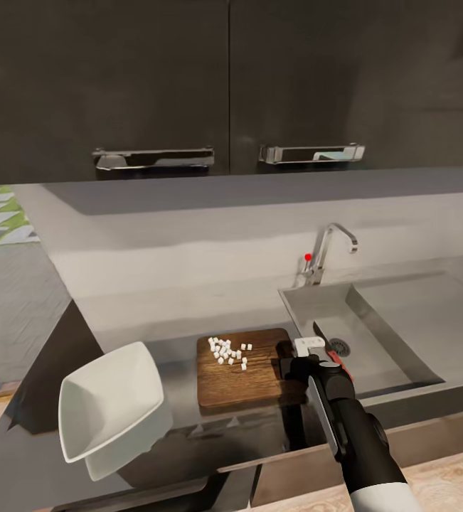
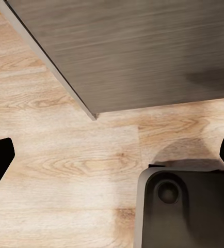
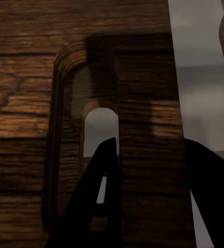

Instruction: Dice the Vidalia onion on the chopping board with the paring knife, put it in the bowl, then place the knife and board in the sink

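The diced onion (image 1: 228,353) lies as small white bits on the far half of the chopping board (image 1: 249,382), which sits flat on the grey desk (image 1: 188,419) just left of the sink (image 1: 387,341). The right arm reaches forward and low from the near right, its gripper (image 1: 299,366) at the board's right edge. In the right wrist view the dark fingers (image 3: 96,201) straddle the strip between the board's handle slot and its right edge; whether they pinch it, I cannot tell. The paring knife (image 1: 328,345) lies at the sink's near-left rim, beside the wrist. The white bowl (image 1: 110,409) stands tilted near left. The left gripper (image 2: 112,165) hangs spread apart over wooden floor (image 2: 60,170). No readable writing.
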